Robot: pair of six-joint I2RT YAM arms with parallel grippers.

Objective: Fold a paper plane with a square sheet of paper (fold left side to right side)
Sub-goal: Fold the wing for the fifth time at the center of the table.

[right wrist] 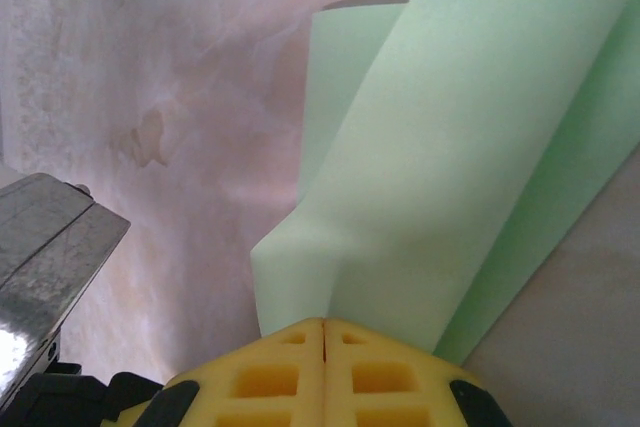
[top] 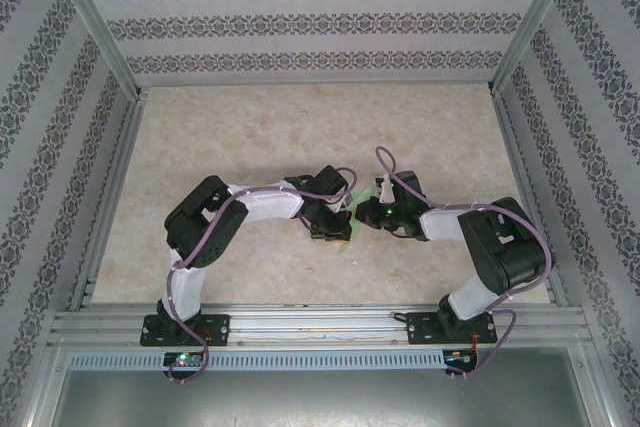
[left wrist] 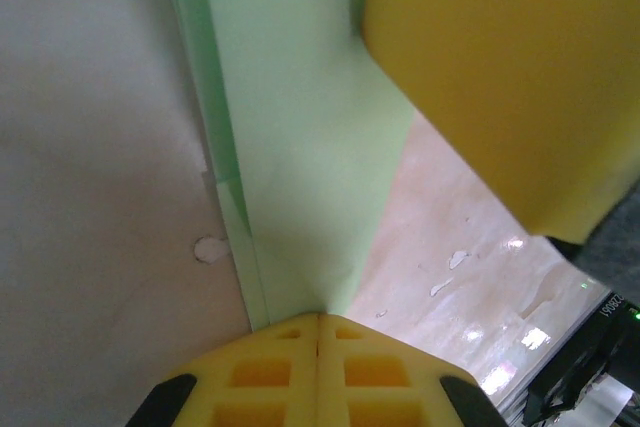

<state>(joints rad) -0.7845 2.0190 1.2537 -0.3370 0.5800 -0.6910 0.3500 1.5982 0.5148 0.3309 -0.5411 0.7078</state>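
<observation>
Hidden / hard to read:
- Top external view: both wrists meet over the middle of the surface and cover most of the green paper. You get only slivers of green between the left hand and the right hand, so the paper's outline cannot be read there.
- Left wrist view: the paper is cut off at the top edge. Layered edges run along its left side, but the number of layers cannot be made out. One of the right hand's yellow fingers blocks the upper right corner.
- Right wrist view: the paper rises in overlapping folded panels and leaves the frame at top right. A grey metal part at lower left is too cropped to identify.

Hands:
- Left hand: jaws pressed together, clenched on the narrow near end of the paper.
- Right hand: jaws pressed together, grasping a lower edge of the paper.

Surroundings:
- Marbled beige surface under the paper.
- Patterned walls enclose the cell.
- The two hands are just beside each other.
</observation>
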